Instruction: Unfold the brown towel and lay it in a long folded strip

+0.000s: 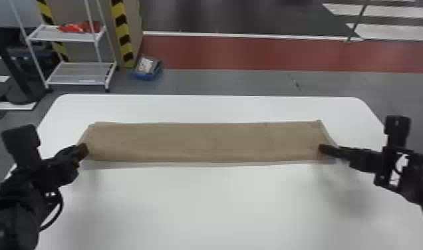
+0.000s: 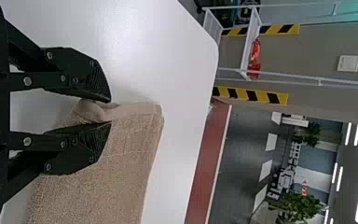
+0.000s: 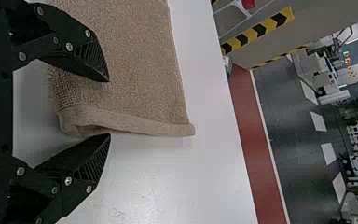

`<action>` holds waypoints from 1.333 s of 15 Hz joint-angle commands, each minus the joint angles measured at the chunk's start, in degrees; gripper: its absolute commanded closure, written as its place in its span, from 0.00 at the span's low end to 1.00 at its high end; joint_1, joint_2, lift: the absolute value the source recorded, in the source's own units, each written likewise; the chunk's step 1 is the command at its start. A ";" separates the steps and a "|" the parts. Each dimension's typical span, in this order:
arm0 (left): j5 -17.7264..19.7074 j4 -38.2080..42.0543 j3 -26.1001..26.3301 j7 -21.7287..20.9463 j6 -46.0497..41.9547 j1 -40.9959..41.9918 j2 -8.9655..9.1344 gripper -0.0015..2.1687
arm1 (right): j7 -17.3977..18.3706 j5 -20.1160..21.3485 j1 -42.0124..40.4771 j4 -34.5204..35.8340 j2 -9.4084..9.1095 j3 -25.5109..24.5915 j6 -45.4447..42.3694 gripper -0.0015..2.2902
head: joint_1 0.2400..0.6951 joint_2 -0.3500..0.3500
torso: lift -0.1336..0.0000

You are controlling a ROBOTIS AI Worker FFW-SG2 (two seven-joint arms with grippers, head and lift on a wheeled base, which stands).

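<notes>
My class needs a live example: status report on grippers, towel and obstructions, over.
Left gripper at towel's left end. Right gripper open at right end. Brown towel in long strip across white table. Only grippers could obstruct, over.

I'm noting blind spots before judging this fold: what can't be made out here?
- Brown towel's underside and inner layers, head view: hidden beneath its top layer.
- Rest of the towel, left wrist view: cut off by the bottom edge.
- White table's near edge, head view: cut off by the bottom edge.
- Red item, head view: too blurred to identify.
</notes>
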State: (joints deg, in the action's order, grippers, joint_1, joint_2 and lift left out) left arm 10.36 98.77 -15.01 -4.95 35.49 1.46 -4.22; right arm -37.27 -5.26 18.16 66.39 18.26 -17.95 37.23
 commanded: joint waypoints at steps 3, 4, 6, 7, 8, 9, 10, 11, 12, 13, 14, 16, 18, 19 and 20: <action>0.27 0.82 -0.11 -0.15 1.21 0.48 0.00 0.79 | -0.09 0.25 0.04 0.14 0.02 0.11 0.70 0.25 | 1.00 0.42 | 0.11; 0.27 0.99 -0.11 -0.15 1.21 0.65 0.00 0.79 | -0.70 0.16 0.04 0.14 0.11 0.02 1.23 0.32 | 1.00 0.42 | 0.11; 0.27 1.61 -0.02 -0.15 1.57 0.74 0.00 0.79 | -2.72 -0.46 -0.14 1.63 0.02 -0.42 3.34 0.55 | 1.00 0.42 | 0.11; 0.36 2.31 -0.02 -0.15 1.74 1.09 0.00 0.79 | -2.99 -0.37 -0.58 2.78 0.02 -0.86 4.04 0.65 | 1.00 0.42 | 0.11; 0.54 3.19 0.07 -0.15 1.92 1.62 0.09 0.79 | -4.13 -0.54 -0.84 3.65 0.02 -1.21 5.62 0.70 | 1.00 0.43 | 0.11; 1.42 4.77 0.07 -0.23 2.45 2.50 0.09 0.79 | -5.10 -0.46 -1.46 5.50 0.02 -2.71 7.20 0.70 | 1.00 0.43 | 0.11; 1.59 6.53 0.24 -0.23 3.50 3.64 0.09 0.79 | -5.18 -0.46 -2.42 7.52 0.02 -3.58 8.26 0.70 | 1.00 0.43 | 0.11; 1.59 7.49 0.42 0.03 3.68 4.34 0.17 0.79 | -6.06 -0.72 -2.95 8.84 0.02 -3.76 9.66 0.70 | 1.00 0.42 | 0.11; 1.50 8.37 0.33 0.03 5.26 5.05 0.17 0.79 | -6.41 -0.90 -3.92 10.51 0.02 -4.99 11.25 0.70 | 1.00 0.42 | 0.11; 1.50 9.52 0.24 0.03 6.49 5.84 0.35 0.79 | -6.68 -1.16 -4.80 12.27 0.02 -5.96 12.30 0.70 | 1.00 0.41 | 0.11; 1.50 10.92 0.24 0.03 6.49 6.98 0.35 0.79 | -7.12 -1.16 -5.94 13.41 0.02 -7.01 13.18 0.70 | 1.00 0.40 | 0.11; 1.59 13.73 0.24 0.12 8.25 9.53 0.52 0.79 | -7.56 -1.77 -7.43 15.52 0.02 -8.24 15.11 0.70 | 1.00 0.39 | 0.11; 1.68 15.67 0.68 0.21 8.95 12.34 0.88 0.79 | -8.08 -2.57 -10.07 17.89 0.02 -9.39 16.17 0.70 | 1.00 0.36 | 0.11; 1.68 16.02 0.95 0.21 8.95 13.04 1.05 0.79 | -8.35 -2.48 -10.86 19.12 0.02 -9.82 17.05 0.70 | 1.00 0.36 | 0.11; 1.59 16.20 0.95 0.12 8.77 13.31 1.23 0.79 | -8.35 -2.48 -11.56 19.74 0.02 -9.91 17.93 0.70 | 1.00 0.35 | 0.11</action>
State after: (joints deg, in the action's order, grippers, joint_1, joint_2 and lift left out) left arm 12.03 114.49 -14.21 -4.78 44.34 13.98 -3.25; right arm -45.59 -7.68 7.79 84.84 18.28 -27.47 53.93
